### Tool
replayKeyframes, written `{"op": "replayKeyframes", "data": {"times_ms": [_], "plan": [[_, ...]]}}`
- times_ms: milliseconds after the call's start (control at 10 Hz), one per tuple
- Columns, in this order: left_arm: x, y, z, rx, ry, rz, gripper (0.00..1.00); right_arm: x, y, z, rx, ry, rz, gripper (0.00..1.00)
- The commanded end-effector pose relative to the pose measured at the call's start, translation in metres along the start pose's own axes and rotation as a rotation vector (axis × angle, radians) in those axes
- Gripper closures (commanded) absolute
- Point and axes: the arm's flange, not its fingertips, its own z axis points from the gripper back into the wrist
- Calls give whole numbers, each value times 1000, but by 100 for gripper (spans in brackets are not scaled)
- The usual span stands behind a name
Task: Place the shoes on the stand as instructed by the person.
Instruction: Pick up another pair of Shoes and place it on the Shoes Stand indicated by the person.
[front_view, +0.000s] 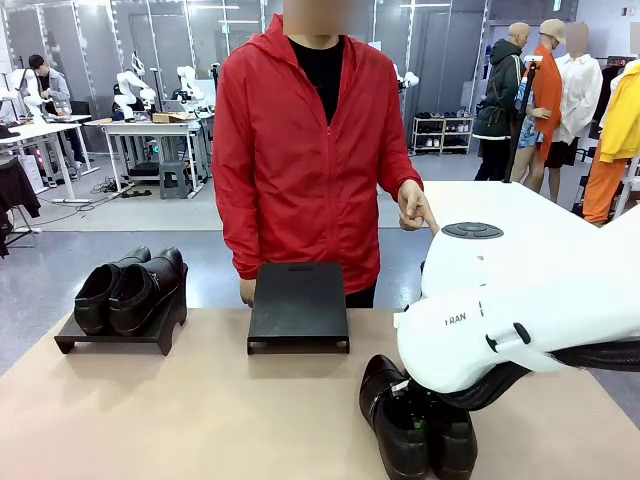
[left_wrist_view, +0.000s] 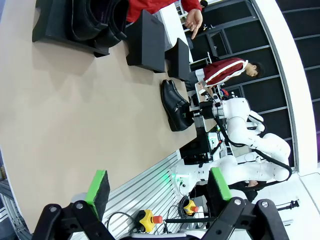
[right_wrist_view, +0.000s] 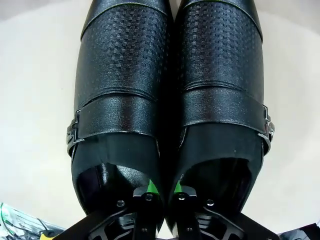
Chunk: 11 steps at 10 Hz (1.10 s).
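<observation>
A pair of glossy black shoes (front_view: 130, 290) sits on the black stand (front_view: 110, 340) at the far left. The second pair (front_view: 405, 430) lies on the table at the near right, under my right arm (front_view: 520, 320). In the right wrist view these two shoes (right_wrist_view: 125, 100) lie side by side, and my right gripper (right_wrist_view: 164, 189) is shut on their touching inner walls, one finger inside each shoe. My left gripper (left_wrist_view: 157, 190) hangs open above the table's near edge, far from the shoes (left_wrist_view: 176, 105). The person (front_view: 300, 150) in the red jacket stands behind the table, one hand (front_view: 415, 210) pointing a finger downward.
A bare black stand (front_view: 298, 300) is at the far middle of the table. The left wrist view shows it (left_wrist_view: 145, 42) with another black block (left_wrist_view: 178, 60) beside it. Bare tabletop (front_view: 200, 420) spreads across the near left and middle.
</observation>
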Motion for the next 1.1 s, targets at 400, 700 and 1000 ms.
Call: {"op": "replayKeyframes", "data": {"times_ms": [400,700,1000], "plan": [[-2,0,0,-19,-6,-23,0,-23,-62,88,28,-102,32,100],[-2,0,0,-19,-6,-23,0,-32,-140,146,37,-211,43,100],[-2,0,0,-19,-6,-23,0,-26,-192,163,18,-276,28,100]]}}
